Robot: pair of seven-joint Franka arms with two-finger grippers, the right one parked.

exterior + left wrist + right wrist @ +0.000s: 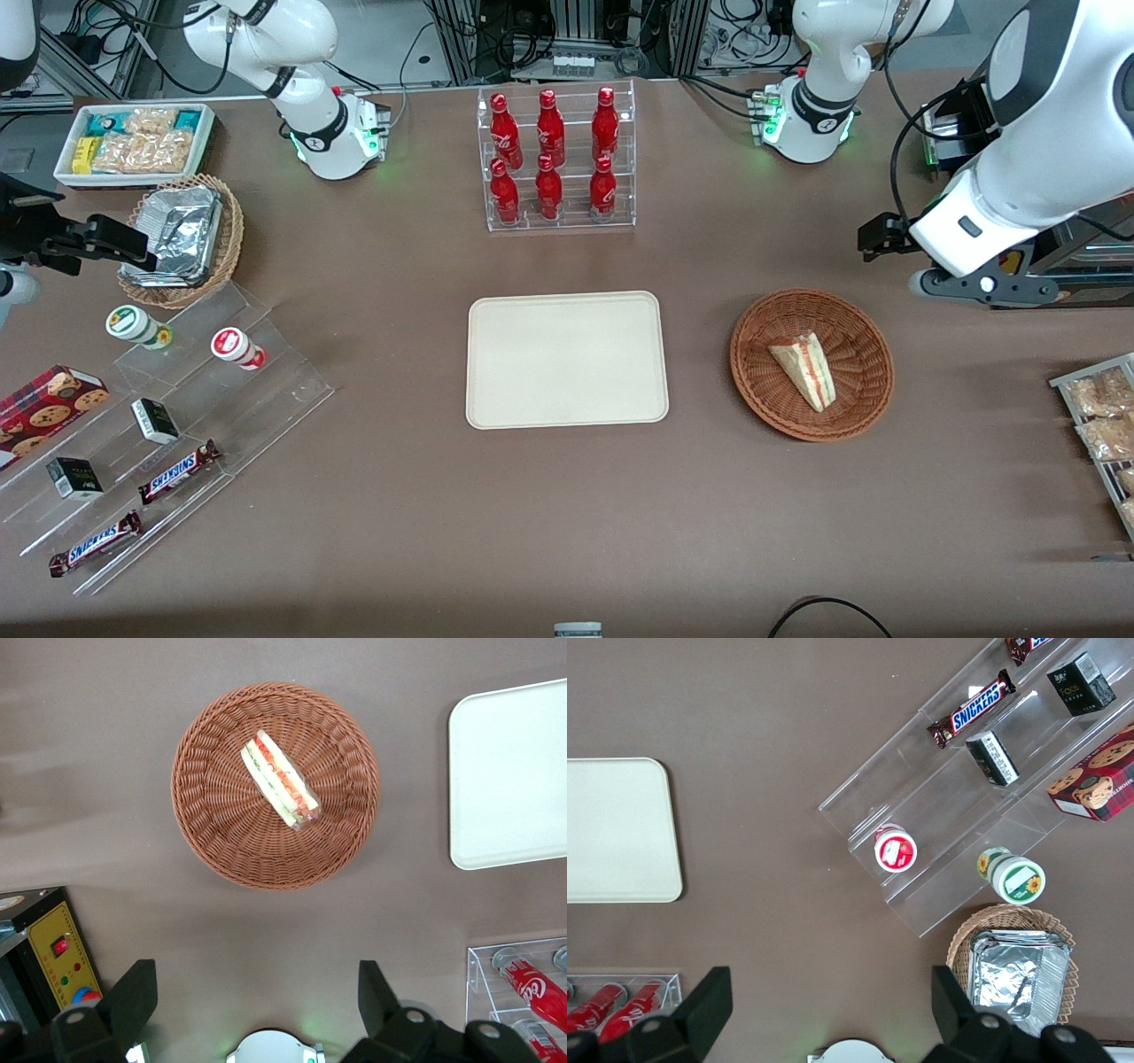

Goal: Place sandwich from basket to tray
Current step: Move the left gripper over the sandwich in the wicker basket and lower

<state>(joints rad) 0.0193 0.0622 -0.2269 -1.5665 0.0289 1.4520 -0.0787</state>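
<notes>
The sandwich (804, 369), a clear-wrapped wedge with red, orange and green layers, lies in the reddish-brown wicker basket (753, 372). The cream tray (567, 359) lies flat and bare beside the basket, toward the parked arm's end. My left gripper (886, 235) hangs high above the table, farther from the front camera than the basket, and is open and empty. In the left wrist view the sandwich (280, 781) lies in the middle of the basket (213, 815), the tray (509, 780) lies beside it, and the gripper (255, 979) has its fingers wide apart over bare table.
A clear rack of red bottles (558, 159) stands farther back than the tray. Packaged snacks (1103, 425) lie at the working arm's end. Clear steps with candy bars and cups (159, 416), a foil-filled basket (182, 239) and a white snack bin (133, 142) sit at the parked arm's end.
</notes>
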